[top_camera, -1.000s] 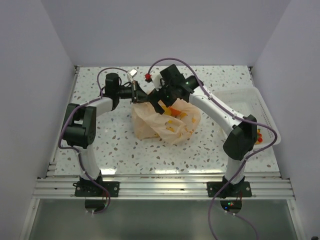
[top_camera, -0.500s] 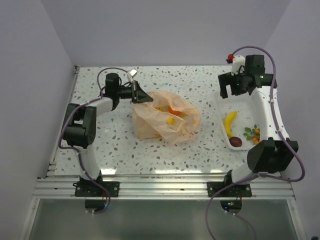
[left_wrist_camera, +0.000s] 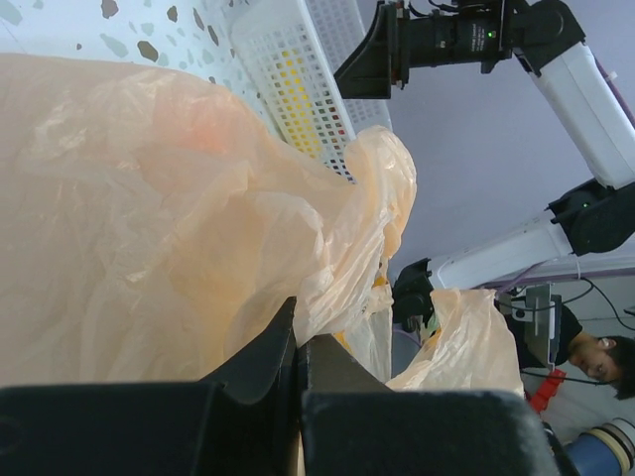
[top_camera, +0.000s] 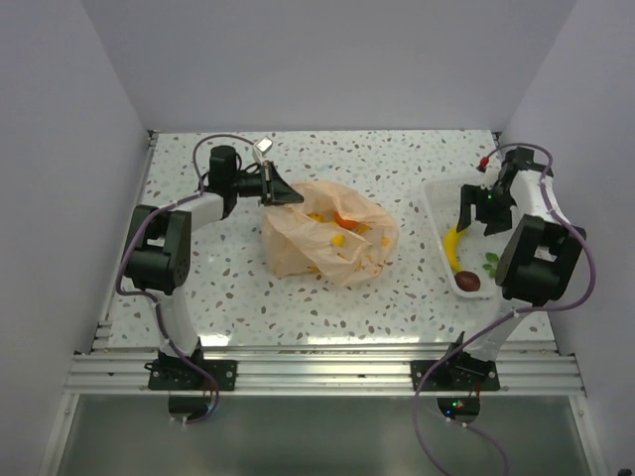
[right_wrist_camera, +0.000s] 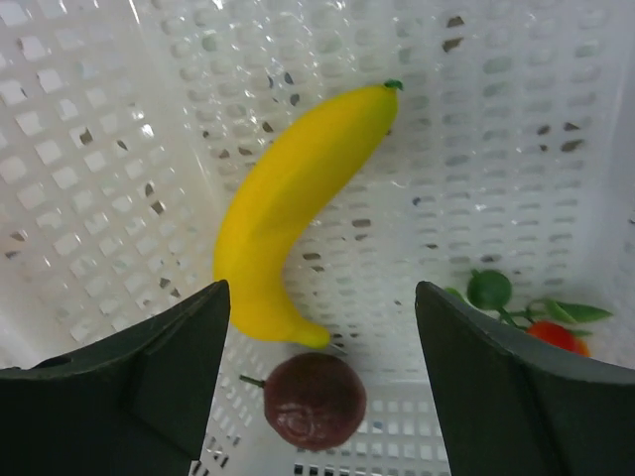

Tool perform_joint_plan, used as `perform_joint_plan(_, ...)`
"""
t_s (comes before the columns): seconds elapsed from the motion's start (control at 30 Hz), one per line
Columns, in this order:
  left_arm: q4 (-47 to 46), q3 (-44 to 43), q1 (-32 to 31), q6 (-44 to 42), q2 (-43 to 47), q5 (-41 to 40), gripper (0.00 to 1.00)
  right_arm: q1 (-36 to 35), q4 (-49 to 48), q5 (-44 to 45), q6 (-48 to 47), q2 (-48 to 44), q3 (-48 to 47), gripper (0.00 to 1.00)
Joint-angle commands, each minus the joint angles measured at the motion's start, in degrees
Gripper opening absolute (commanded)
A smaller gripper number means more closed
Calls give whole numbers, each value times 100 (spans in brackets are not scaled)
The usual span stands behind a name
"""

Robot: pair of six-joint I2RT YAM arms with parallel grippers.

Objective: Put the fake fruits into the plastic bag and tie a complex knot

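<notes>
The peach-orange plastic bag [top_camera: 327, 238] lies mid-table, with yellow and orange fake fruits [top_camera: 339, 236] showing through its film. My left gripper [top_camera: 283, 192] is shut on the bag's upper left edge, and the left wrist view shows the film pinched at its fingertips [left_wrist_camera: 296, 322]. My right gripper [top_camera: 476, 218] hangs open over the white tray [top_camera: 444, 184]. In the right wrist view its jaws [right_wrist_camera: 322, 293] straddle the lower end of a yellow banana [right_wrist_camera: 298, 183] and a dark purple plum [right_wrist_camera: 316, 400] without touching either. Small green and red pieces [right_wrist_camera: 526, 312] lie to the right. No knot shows.
The white perforated tray [right_wrist_camera: 496, 119] stands at the table's right edge, close to the right wall. The enclosure's walls run along the back and both sides. Speckled tabletop [top_camera: 238, 288] lies in front of the bag.
My right arm has swung from the bag's mouth across to the tray and come down over the banana and plum, its jaws narrowing a little. The left gripper and bag have stayed put.
</notes>
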State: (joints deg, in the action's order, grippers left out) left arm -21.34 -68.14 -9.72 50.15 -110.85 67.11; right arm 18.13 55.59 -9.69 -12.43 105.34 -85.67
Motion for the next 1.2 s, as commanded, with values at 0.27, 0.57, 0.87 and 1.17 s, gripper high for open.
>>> perform_joint_plan(0.27,78,-59,40,-243,46,4,0,-257,-901,-586,1137,935,120,75)
perform_joint_plan(0.57,86,-121,40,-216,10,12,0,-257,-665,-761,944,849,78,38)
perform_joint_plan(0.87,113,-42,40,-243,81,21,0,-503,65,-2202,706,-434,-1248,5)
perform_joint_plan(1.17,104,-155,40,-164,28,83,0,-3032,-996,-2187,830,-1016,-1751,7)
